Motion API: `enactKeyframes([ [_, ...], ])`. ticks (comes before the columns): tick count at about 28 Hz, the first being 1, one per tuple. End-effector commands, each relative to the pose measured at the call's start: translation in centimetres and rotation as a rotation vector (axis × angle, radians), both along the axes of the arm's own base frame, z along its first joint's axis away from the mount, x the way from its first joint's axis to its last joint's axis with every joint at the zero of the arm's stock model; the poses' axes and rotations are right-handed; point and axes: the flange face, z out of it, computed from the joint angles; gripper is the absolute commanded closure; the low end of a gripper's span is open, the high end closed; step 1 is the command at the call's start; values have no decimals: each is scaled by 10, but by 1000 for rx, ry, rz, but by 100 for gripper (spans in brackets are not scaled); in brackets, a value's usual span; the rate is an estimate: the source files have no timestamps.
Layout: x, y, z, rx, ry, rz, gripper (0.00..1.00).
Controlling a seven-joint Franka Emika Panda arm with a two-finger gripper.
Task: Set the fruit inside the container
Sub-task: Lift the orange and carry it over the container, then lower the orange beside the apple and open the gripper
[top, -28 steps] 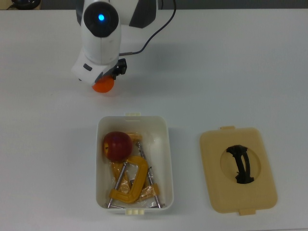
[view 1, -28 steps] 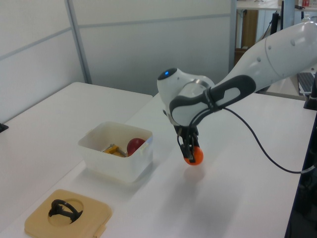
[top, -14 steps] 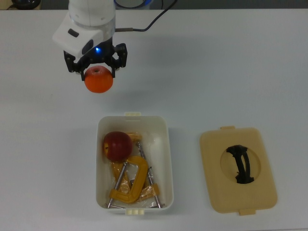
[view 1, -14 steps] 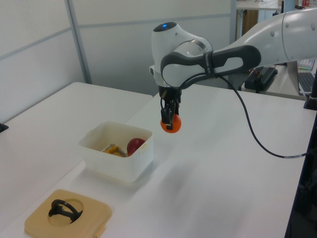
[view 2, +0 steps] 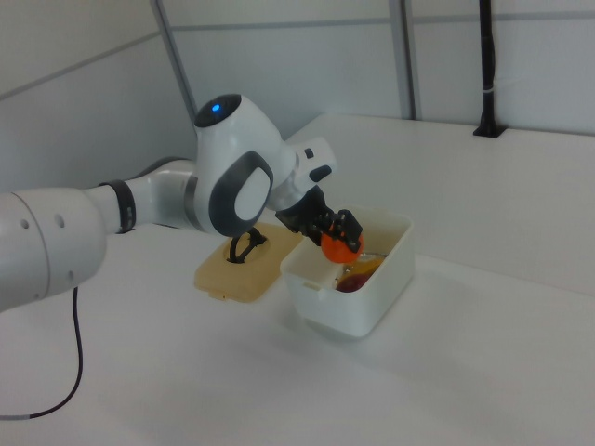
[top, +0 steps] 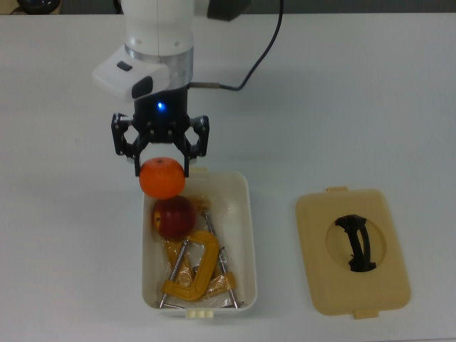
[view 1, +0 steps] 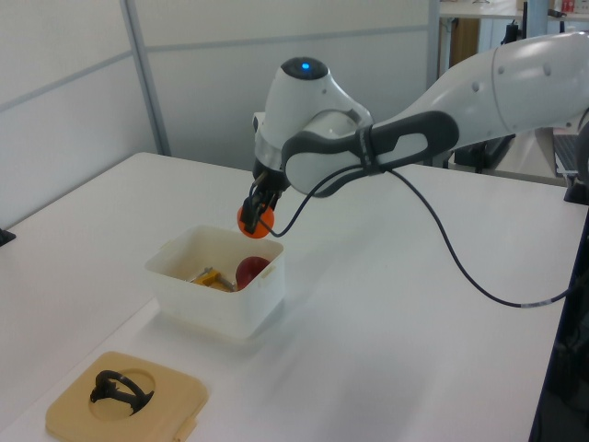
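Observation:
My gripper (top: 162,171) (view 1: 257,214) (view 2: 339,240) is shut on the orange (top: 162,178) (view 1: 253,222) (view 2: 338,248) and holds it in the air over the far-left corner of the white container (top: 244,235) (view 1: 179,290) (view 2: 372,297) as the top view shows it. The dark red apple (top: 172,216) (view 1: 250,272) (view 2: 350,284) lies inside the container, just below the orange in the top view.
Yellow-orange C-clamps (top: 192,274) (view 1: 211,276) lie in the container beside the apple. A tan lid (top: 353,253) (view 1: 120,401) (view 2: 237,269) with a black handle rests flat on the white table to the top view's right of the container. A black cable (top: 253,60) trails from the arm.
My gripper has carried the orange from the open table toward the container, and now it hangs over the container's corner above the apple.

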Motion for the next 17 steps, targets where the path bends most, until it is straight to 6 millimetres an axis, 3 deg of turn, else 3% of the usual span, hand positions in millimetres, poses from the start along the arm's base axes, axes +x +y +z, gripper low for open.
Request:
enactKeyframes([
  [1,14,11,-15,32,-63,-36,41],
  [3,14,17,-16,42,-62,-45,12],
  [4,13,18,-16,47,-63,-54,9],
  [5,13,21,-15,58,-62,-73,0],
  [12,-4,18,1,72,50,-130,0],
  [17,-39,15,17,43,258,-157,0],
])
